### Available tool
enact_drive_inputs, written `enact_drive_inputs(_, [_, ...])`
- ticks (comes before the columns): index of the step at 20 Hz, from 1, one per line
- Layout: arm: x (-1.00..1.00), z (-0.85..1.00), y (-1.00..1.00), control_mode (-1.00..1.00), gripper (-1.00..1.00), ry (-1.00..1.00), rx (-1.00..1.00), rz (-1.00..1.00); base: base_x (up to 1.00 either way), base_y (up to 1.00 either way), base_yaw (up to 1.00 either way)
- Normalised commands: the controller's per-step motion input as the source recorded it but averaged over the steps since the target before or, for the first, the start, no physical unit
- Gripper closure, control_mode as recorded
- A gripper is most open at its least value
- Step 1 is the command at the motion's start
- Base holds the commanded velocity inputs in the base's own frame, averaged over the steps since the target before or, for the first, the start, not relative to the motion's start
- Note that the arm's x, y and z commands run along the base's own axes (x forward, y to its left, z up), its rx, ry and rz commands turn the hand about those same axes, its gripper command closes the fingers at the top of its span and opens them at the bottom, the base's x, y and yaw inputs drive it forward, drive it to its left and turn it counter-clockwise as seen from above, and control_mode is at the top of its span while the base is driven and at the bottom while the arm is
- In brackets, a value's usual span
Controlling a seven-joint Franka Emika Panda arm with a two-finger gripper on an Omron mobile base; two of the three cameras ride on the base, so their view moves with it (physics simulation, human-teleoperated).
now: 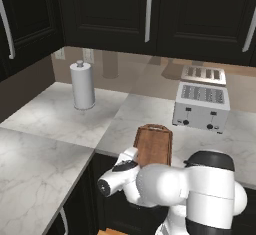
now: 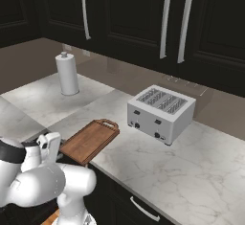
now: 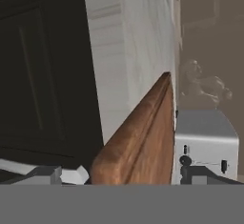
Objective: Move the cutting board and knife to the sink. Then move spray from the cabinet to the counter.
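Nothing appears moved yet: the two-finger gripper point(image 3: 116, 176) stands wide astride the near end of the flat reddish-brown wooden cutting board point(image 2: 90, 140), which lies on the veined marble counter point(image 2: 162, 166) before the silver toaster point(image 2: 161, 112).

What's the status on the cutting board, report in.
Tool open, fingers either side of the cutting board's near end, no grip yet. Board flat on the counter edge. Toaster stands just beyond it.
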Motion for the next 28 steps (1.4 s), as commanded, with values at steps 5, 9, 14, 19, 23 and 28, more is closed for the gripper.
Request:
enact_drive_inputs(5, [0.07,-0.07,0.00,-1.00,-1.00,0.00,0.00,0.00,0.00,0.00,0.00])
enact_drive_inputs(9, [0.00,-0.04,0.00,-1.00,1.00,0.00,0.00,0.00,0.00,0.00,0.00])
enact_drive_inputs(14, [0.00,0.00,0.00,-1.00,1.00,0.00,0.00,0.00,0.00,0.00,0.00])
enact_drive_inputs(19, [0.05,0.00,-0.06,-1.00,1.00,0.00,0.00,0.00,0.00,0.00,0.00])
enact_drive_inputs(23, [0.08,0.00,-0.09,-1.00,1.00,0.00,0.00,0.00,0.00,0.00,0.00])
enact_drive_inputs(28, [0.08,0.00,-0.06,-1.00,1.00,0.00,0.00,0.00,0.00,0.00,0.00])
